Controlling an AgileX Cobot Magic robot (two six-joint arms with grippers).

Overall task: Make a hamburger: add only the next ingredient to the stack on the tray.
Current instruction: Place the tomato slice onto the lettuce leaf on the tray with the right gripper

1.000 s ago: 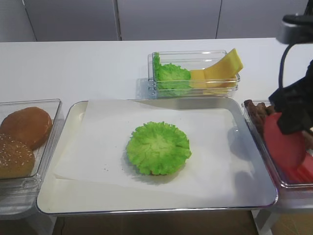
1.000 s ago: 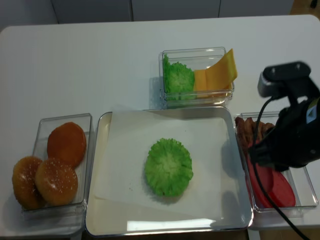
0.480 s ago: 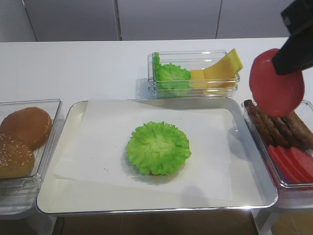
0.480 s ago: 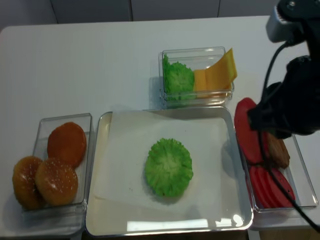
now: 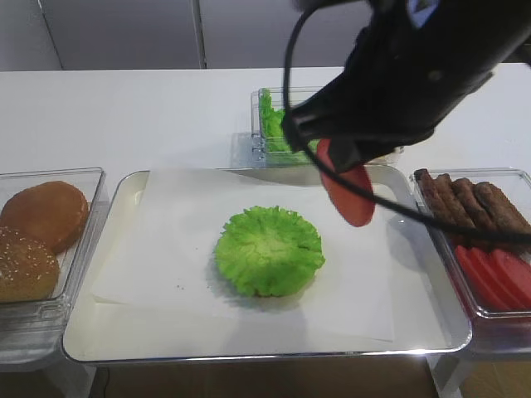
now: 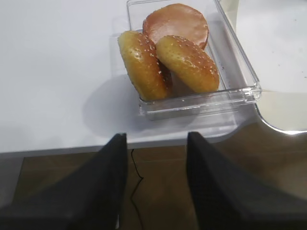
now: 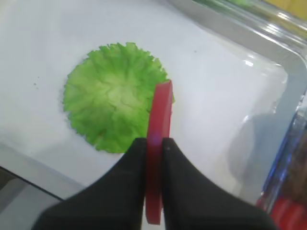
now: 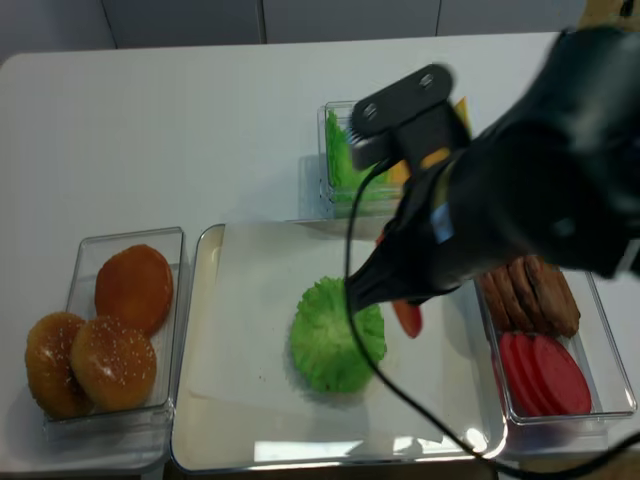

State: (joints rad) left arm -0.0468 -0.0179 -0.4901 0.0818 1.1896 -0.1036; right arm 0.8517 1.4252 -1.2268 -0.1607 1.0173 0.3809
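Observation:
The tomato slice (image 5: pixel 349 196) (image 8: pixel 408 318) hangs on edge above the tray (image 5: pixel 108 332), just right of the stack. My right gripper (image 5: pixel 333 156) (image 7: pixel 153 142) is shut on the slice (image 7: pixel 159 120), one black finger on each flat face. The stack, topped by a frilly green lettuce leaf (image 5: pixel 268 250) (image 7: pixel 112 108) (image 8: pixel 336 336), lies mid-tray on white paper. In the wrist view the slice's edge lines up with the lettuce's right rim. My left gripper (image 6: pixel 156 140) is open and holds nothing, hovering off the table's front edge near the bun bin.
A clear bin of brown buns (image 5: pixel 37 224) (image 6: pixel 168 52) sits left of the tray. To the right, another bin holds meat pieces (image 5: pixel 473 203) and more tomato slices (image 5: pixel 498 278). Behind the tray, a lettuce and cheese bin (image 8: pixel 340 160) is mostly hidden by my right arm.
My right gripper lifted the tomato slice out of the right bin and carried it left over the tray, close to the lettuce. The stack has not moved.

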